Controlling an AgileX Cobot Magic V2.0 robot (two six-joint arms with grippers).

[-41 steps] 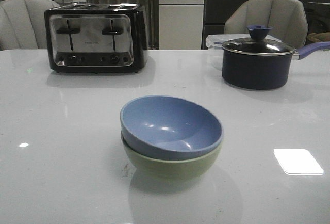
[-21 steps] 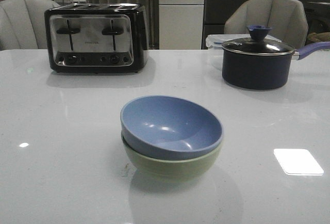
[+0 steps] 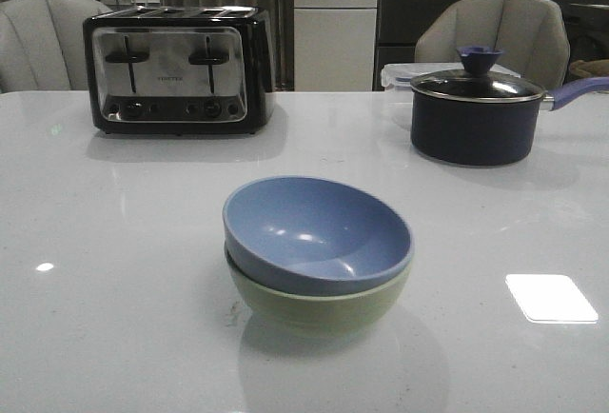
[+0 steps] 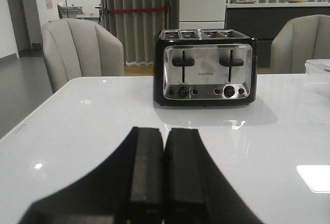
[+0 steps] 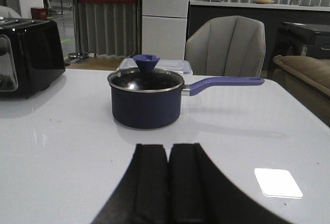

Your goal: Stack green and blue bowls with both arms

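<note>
Sitting blue bowl [image 3: 317, 232] inside green bowl [image 3: 319, 304], stack looks done (both grippers pinched closed, empty, neither near bowls).

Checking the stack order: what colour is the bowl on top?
Dusty blue bowl, nested in the green bowl; clearest in the front view.

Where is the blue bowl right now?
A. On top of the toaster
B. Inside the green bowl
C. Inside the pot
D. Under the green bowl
B. In the front view the blue bowl sits nested in the green bowl, whose rim shows just beneath it.
</note>
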